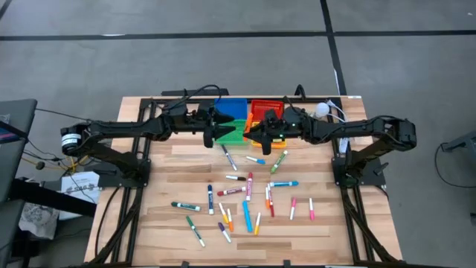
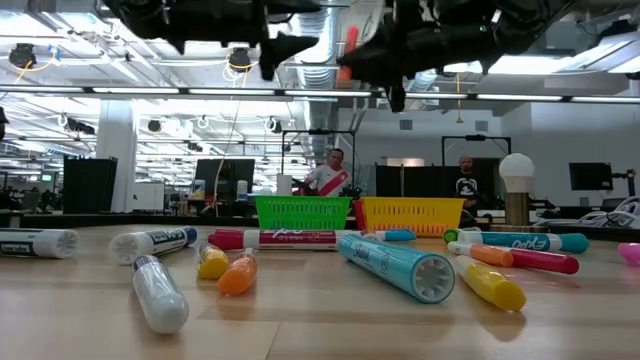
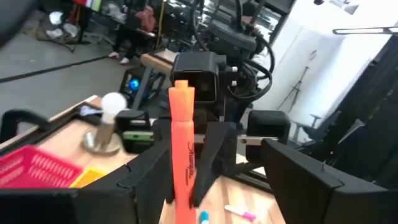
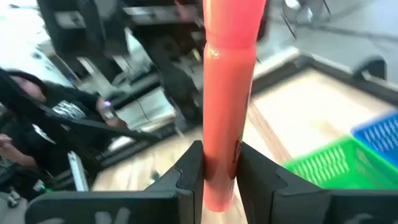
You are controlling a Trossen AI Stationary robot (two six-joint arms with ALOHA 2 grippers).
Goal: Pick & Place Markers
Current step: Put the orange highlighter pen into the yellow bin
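- right gripper (image 4: 217, 171) is clamped on an orange marker (image 4: 227, 93); the barrel stands straight up out of its two dark fingers (image 4: 186, 174)
- in the high view that gripper (image 1: 262, 132) sits over the near edge of the bins at the back middle of the table (image 1: 149, 223), nose to nose with the left one
- left gripper (image 1: 214, 132) is up in the air just beside it, above the green bin (image 1: 232, 132), with its jaws spread wide and nothing between them
- the left wrist cam looks right at the other arm holding the orange marker (image 3: 182, 143) upright, with its own fingers (image 3: 298, 180) apart on either side of it, not touching as far as I can see
- in the low view both grippers hang well above the tabletop, and the orange marker (image 2: 351, 42) shows as a little bright stub among the dark parts
- the rest of the markers (image 1: 245, 195) are scattered flat on the wood in the middle and front, all sorts of cap colours, well apart from both grippers
- low cam has a white marker lying closest, with fat teal, yellow and orange ones around it
- the bins sit in a square at the back: blue bin (image 1: 232, 109), red bin (image 1: 264, 109), green in front, and a yellow bin (image 2: 412, 214) next to the green in the low view
- a white-bulb lamp (image 1: 322, 110) stands on the table just right of the bins
- two people (image 2: 330, 172) are in the room behind the table, far off
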